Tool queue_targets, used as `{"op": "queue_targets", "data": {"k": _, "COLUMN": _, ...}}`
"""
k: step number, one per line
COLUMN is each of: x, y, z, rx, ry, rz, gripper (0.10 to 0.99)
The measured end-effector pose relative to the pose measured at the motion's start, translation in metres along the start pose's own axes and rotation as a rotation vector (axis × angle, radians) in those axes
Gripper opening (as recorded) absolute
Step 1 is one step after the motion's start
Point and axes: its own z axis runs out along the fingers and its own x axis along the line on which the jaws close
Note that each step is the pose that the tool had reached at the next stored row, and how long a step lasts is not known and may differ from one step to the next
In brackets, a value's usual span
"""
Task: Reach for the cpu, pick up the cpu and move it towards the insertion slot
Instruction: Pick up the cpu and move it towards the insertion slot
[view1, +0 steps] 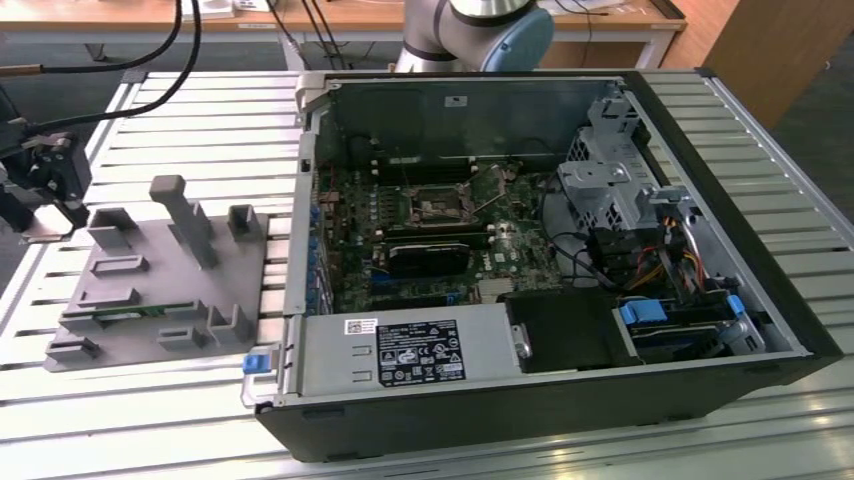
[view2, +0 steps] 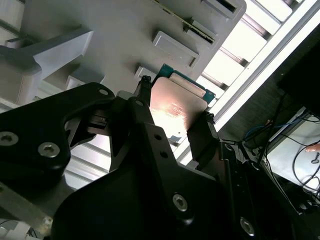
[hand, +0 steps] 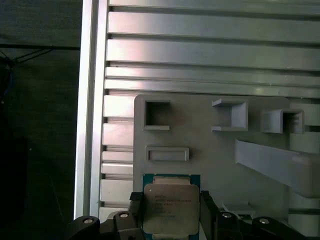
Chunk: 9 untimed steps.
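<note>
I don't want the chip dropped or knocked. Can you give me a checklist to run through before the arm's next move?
1. cpu between the hand's fingers: ok, one against each opposite edge in both wrist views.
2. cpu clear of the grey fixture: cannot tell.
3. insertion slot uncovered: ok, its dark centre shows in the exterior view.
4. hand near the slot: not ok; it is at the exterior view's left edge, by the fixture, outside the case.
5. Clearance over the case wall: cannot tell.
</note>
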Motion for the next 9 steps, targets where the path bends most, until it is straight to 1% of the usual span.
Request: {"op": "queue_targets", "data": {"k": 9, "x": 0.0000, "y": 0.0003, "z": -0.0074, "rx": 0.002, "ry": -0.0001, "rz": 0.000, "gripper": 0.541}}
